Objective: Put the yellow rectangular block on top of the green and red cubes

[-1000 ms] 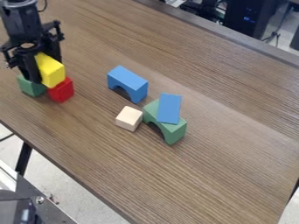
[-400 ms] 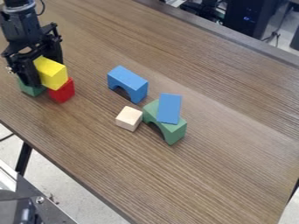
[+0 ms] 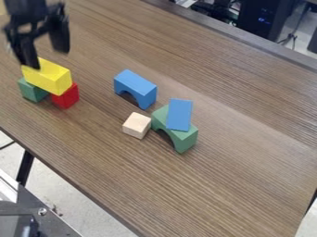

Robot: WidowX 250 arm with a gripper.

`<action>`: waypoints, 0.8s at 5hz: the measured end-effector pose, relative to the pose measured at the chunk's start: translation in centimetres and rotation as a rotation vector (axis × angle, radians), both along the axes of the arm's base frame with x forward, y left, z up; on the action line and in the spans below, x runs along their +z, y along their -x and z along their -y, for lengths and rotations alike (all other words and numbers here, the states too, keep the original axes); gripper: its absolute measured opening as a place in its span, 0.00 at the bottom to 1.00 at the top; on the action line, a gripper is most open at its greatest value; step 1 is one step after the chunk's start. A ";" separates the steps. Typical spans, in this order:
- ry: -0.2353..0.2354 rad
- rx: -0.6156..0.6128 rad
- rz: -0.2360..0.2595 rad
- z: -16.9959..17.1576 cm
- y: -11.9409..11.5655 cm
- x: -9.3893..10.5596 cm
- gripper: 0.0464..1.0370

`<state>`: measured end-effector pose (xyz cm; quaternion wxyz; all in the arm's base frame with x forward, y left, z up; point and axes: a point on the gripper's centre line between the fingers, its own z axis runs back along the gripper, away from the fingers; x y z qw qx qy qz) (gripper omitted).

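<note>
The black gripper (image 3: pixel 47 59) hangs at the upper left, its two fingers spread apart with nothing between them, above and behind the blocks. Below it the yellow rectangular block (image 3: pixel 48 77) lies across the green cube (image 3: pixel 31 90) and the red cube (image 3: pixel 66 96). The green cube is under the block's left end, the red one under its right end. Part of each cube's top is hidden by the block.
A blue arch (image 3: pixel 136 89) stands near the middle of the wooden table (image 3: pixel 235 162). To its lower right are a beige cube (image 3: pixel 136 125) and a green arch (image 3: pixel 181 139) with a flat blue block (image 3: pixel 180 115) resting on it.
The gripper's fingers have parted from the yellow block and the gripper has risen. The yellow block now rests on both cubes, its left end mostly uncovered.
</note>
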<state>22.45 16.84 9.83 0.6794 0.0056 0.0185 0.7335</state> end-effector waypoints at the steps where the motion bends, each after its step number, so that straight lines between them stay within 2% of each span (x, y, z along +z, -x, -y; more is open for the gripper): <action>1: -0.100 -0.202 -0.002 1.6 -2.5 4.2 0.96; 2: -0.106 -0.471 -0.015 4.4 -4.2 5.7 0.96; 3: -0.081 -0.723 0.015 5.7 -4.9 5.0 0.96; 4: -0.085 -0.965 0.092 6.4 -5.6 3.2 0.96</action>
